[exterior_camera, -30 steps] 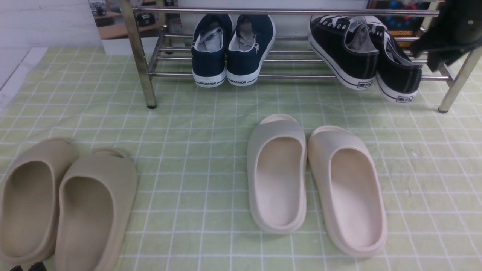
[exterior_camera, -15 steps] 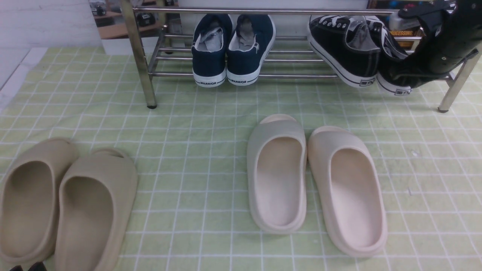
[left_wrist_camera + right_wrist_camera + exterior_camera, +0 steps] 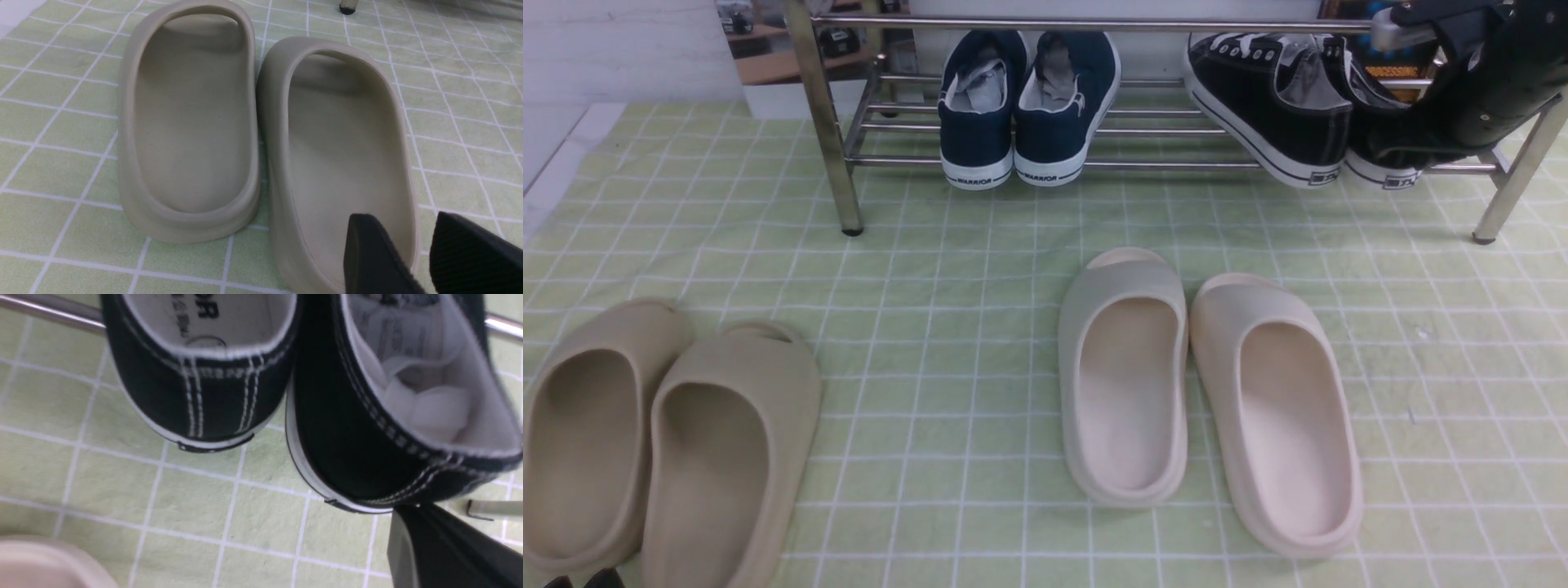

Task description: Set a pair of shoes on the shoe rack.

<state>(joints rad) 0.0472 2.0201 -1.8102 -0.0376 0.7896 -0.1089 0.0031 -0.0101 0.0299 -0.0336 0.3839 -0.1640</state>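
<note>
Holds right end effector (image 3: 408, 531), jaws together, at heel of pair of shoes (image 3: 1274, 106) tilted on shoe rack (image 3: 1094, 24) at 1 o'clock, probably to seat them; hangs left end effector (image 3: 408, 245), jaws apart, over tan slide (image 3: 339, 134) at 7 o'clock.

A pale green cloth (image 3: 980, 269) with a white grid of lines spreads out in front of me, slightly creased, lit softly and evenly with faint shadows. Along the cloth's far left edge I see a bare white strip (image 3: 556, 163). Beyond the cloth's far left corner stands a white wall (image 3: 621, 49). Just right of that wall, past the cloth's far edge, I see a poster showing wooden desks (image 3: 768, 65) holding dark items. Past the cloth's far right corner hangs a dark poster (image 3: 1396, 61) with orange lettering.
</note>
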